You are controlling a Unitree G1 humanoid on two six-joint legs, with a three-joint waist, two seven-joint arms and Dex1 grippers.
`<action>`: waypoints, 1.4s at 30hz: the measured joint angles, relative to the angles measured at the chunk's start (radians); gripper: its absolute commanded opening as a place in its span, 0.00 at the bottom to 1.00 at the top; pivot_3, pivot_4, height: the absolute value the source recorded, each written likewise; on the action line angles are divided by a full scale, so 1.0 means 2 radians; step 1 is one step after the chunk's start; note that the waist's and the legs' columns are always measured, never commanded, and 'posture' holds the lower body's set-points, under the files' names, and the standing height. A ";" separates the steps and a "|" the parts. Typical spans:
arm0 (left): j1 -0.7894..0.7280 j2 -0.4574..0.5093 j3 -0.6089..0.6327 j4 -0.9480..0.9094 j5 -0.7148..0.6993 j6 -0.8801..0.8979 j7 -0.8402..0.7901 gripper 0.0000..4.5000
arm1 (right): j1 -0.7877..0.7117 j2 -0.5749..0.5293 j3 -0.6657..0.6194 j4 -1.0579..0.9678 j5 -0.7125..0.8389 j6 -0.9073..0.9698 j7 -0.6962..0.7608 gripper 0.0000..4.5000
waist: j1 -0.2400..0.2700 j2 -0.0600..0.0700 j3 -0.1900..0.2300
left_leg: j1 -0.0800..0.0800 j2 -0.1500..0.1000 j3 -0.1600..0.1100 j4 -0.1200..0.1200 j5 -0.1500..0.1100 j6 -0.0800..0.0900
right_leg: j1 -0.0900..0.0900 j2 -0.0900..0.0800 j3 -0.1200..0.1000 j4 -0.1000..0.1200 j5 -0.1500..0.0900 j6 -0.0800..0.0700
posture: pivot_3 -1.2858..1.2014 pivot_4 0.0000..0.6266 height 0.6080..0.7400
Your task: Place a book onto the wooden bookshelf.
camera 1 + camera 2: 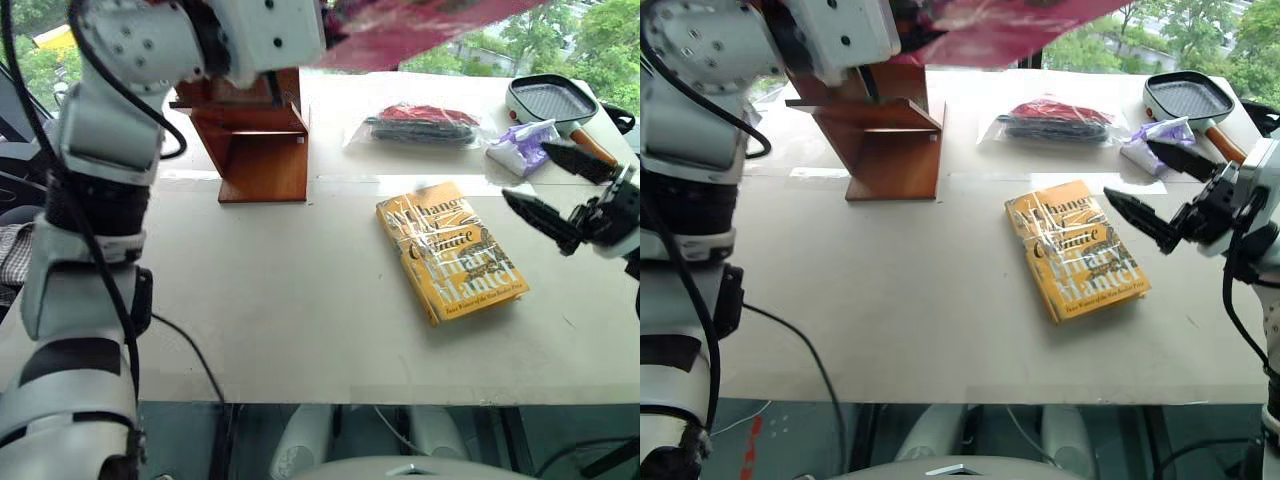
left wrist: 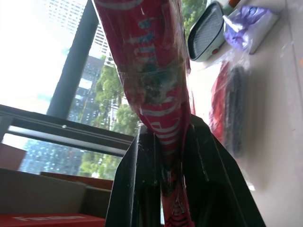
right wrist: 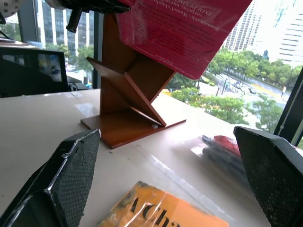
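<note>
The magenta-pink book [image 1: 420, 28] in glossy wrap hangs high in the air, above and just right of the wooden bookshelf [image 1: 262, 140]. My left gripper [image 2: 163, 182] is shut on the book's lower edge. The reddish-brown bookshelf stands at the far left of the table, with slanted panels and ledges [image 3: 128, 94]. At the right, my right gripper [image 1: 527, 172] stands open and empty, raised above the table beside the yellow book [image 1: 450, 250] and pointing toward the shelf.
The yellow book with white lettering lies flat mid-table. At the back right are a clear bag with red and dark items [image 1: 420, 125], a purple packet [image 1: 522, 148] and a grill pan [image 1: 550, 100]. The table's front edge [image 1: 350, 402] is near.
</note>
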 measured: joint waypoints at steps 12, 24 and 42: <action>-0.025 0.088 -0.089 0.031 0.197 0.133 -0.150 0.03 | -0.074 0.009 0.033 0.113 -0.035 -0.051 0.042 1.00 | -0.016 0.001 0.000 | 0.000 -0.001 0.000 0.000 0.000 0.001 | 0.000 0.000 0.000 0.002 -0.001 0.001 | 0.52 0.24 1.00; -0.028 0.019 -0.102 0.098 0.270 0.118 -0.147 0.03 | -0.058 -0.022 0.028 0.094 -0.021 -0.029 0.074 1.00 | -0.014 0.002 0.000 | 0.002 0.000 0.000 0.007 -0.001 0.003 | 0.001 0.000 0.000 0.011 -0.001 0.001 | 0.52 0.24 1.00; 0.001 0.057 -0.075 0.102 0.276 0.112 -0.153 0.32 | -0.037 -0.030 0.009 0.071 -0.004 -0.006 0.074 1.00 | -0.036 0.004 -0.001 | 0.003 0.000 0.001 0.008 -0.002 0.003 | 0.001 0.001 0.002 0.012 -0.001 0.001 | 0.52 0.24 1.00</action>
